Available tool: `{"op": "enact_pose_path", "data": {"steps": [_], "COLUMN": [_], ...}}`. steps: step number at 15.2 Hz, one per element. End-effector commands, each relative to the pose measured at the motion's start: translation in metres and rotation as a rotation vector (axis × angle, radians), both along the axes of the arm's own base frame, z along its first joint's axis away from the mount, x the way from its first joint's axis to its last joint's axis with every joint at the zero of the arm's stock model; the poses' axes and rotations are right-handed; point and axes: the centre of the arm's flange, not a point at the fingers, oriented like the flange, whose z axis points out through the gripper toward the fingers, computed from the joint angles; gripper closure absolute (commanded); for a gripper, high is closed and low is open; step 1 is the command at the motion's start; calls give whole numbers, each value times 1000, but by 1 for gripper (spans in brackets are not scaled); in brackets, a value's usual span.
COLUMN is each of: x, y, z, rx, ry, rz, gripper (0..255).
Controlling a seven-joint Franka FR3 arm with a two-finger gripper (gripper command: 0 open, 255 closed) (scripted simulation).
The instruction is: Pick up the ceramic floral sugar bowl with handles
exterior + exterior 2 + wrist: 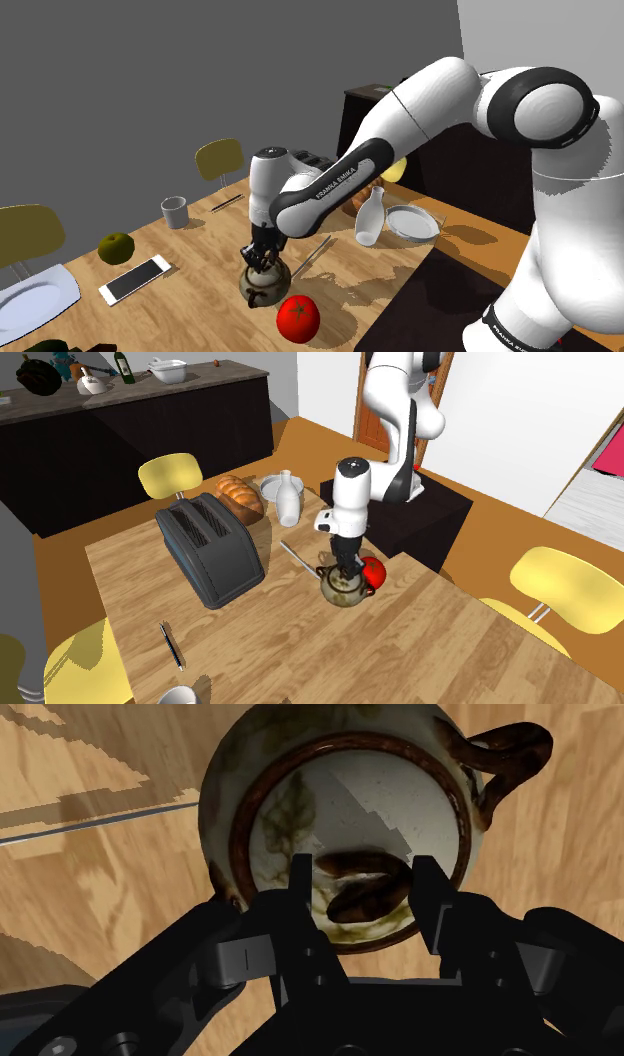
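The sugar bowl (pixel 262 285) is a round, cream pot with brown floral marks, a brown rim and looped brown handles. It stands upright on the wooden table (pixel 200 295), next to a red tomato (pixel 298 317). My black gripper (pixel 262 258) comes straight down onto it. From the second exterior view the gripper (pixel 346 567) reaches the top of the bowl (pixel 343 588). Along the wrist, the bowl (pixel 350 794) lies just beyond the gripper (pixel 365 869), whose fingers are on either side of the brown knob on the bowl's lid. One handle (pixel 505 754) sticks out on the far side.
The tomato (pixel 373 573) touches or nearly touches the bowl. Chopsticks (pixel 310 258), a white bottle (pixel 369 219) and a white dish (pixel 411 222) lie close by. A phone (pixel 134 279), green fruit (pixel 116 247) and grey cup (pixel 175 211) sit further off. A dark toaster (pixel 210 549) and bread (pixel 240 498) stand across the table.
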Motion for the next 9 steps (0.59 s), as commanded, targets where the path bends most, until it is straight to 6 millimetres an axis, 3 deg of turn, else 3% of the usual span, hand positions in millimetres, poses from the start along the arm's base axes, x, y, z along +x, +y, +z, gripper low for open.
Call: {"op": "enact_pose_path", "data": {"steps": [1, 7, 9], "x": [2, 2, 2], "y": [0, 0, 0], "z": [11, 42, 43], "rx": [1, 1, 1], "ry": [-2, -2, -2], "rz": [0, 0, 0], "gripper": [255, 255, 255]}}
